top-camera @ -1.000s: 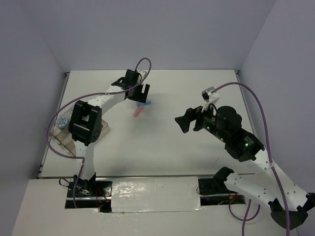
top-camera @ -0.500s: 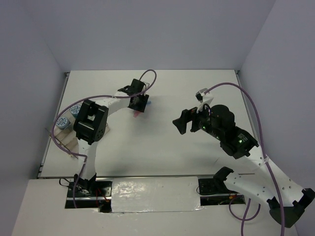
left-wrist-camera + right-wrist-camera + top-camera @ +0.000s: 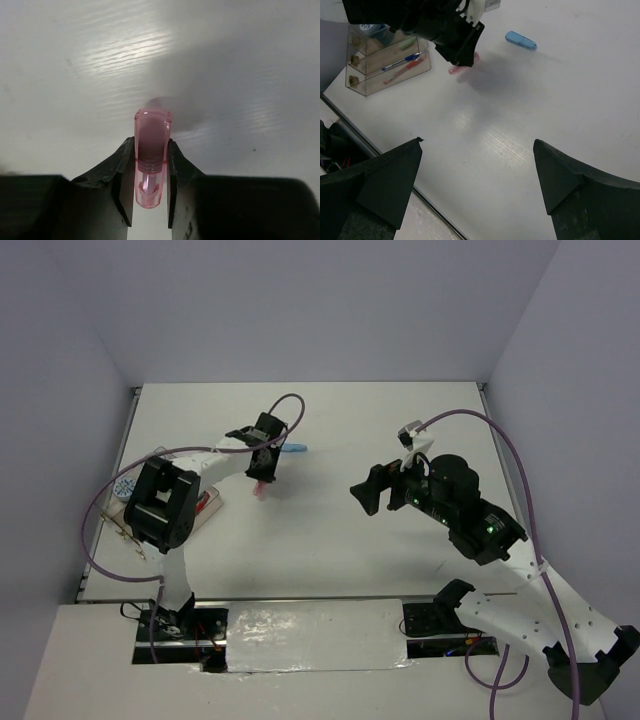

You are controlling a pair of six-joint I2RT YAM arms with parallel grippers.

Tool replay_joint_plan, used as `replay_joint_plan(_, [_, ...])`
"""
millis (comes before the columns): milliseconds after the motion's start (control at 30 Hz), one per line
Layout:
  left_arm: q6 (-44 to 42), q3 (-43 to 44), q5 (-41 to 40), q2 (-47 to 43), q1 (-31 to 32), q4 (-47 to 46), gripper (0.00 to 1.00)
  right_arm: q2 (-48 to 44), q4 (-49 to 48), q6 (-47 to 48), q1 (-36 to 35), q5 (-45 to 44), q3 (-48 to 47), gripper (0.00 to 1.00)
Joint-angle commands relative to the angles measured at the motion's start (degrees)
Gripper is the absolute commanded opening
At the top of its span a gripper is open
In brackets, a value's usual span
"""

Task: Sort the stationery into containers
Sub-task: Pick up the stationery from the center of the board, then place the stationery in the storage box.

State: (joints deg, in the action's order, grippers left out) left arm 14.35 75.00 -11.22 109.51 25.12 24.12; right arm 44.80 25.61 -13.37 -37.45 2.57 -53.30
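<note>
Left wrist view shows the pink piece best. It sits between the two black fingers of the left gripper. The fingers are pressed on both its sides, so the left gripper has it held tight.

A second ago that gripper was wide open over the pink piece and the blue piece, which lay close together. Now it has closed on the pink one and pulled it away toward the tray. The blue piece is left alone on the counter. I think the pick-up is done and the carry to the tray has begun.

From the right wrist, a red pen, a blue pen and a green piece already lie in the tray. The right gripper hangs well apart, wide open and holding nothing.

Some things are hard to see. From the top camera, the left arm covers most of the tray. One round disc shows near it, but I cannot tell if it is inside. I also cannot tell if the pink piece is off the counter or just touching it.
</note>
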Motion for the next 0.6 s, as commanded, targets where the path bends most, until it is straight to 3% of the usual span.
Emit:
replay_joint_plan(0, [-0.3, 5.5, -8.9, -4.9, -1.0, 7.7, 0.0, -1.3, -3.8, 0.6, 0.4, 1.7, -0.3, 1.0])
replay_joint_plan(100, [-6.0, 10.1, -11.6, -5.6, -4.5, 11.6, 0.0, -2.3, -4.4, 0.9, 0.4, 2.4, 0.2, 1.0])
replay_joint_plan(200, [-14.2, 7.4, -17.5, -9.7, -8.9, 7.6, 0.0, -3.5, -4.8, 1.5, 0.4, 2.6, 1.1, 1.0])
replay_joint_plan(267, [-21.5, 1.7, -18.3, -12.6, -12.7, 3.7, 0.0, -4.2, -5.3, 1.8, 0.4, 3.4, 1.5, 1.0])
replay_joint_plan(433, [-35.3, -21.1, -16.6, -25.4, -17.5, -20.3, 0.0, -4.8, -5.9, 2.2, 0.5, 5.4, 2.0, 1.0])
replay_joint_plan(500, [-36.8, -27.9, -15.9, -28.4, -19.3, -29.0, 0.0, -5.1, -5.9, 2.2, 0.5, 5.7, 2.1, 1.0])
replay_joint_plan(567, [-35.7, -29.0, -15.1, -27.4, -22.3, -30.4, 0.0, -5.8, -5.9, 2.2, 0.5, 6.1, 2.4, 1.0])
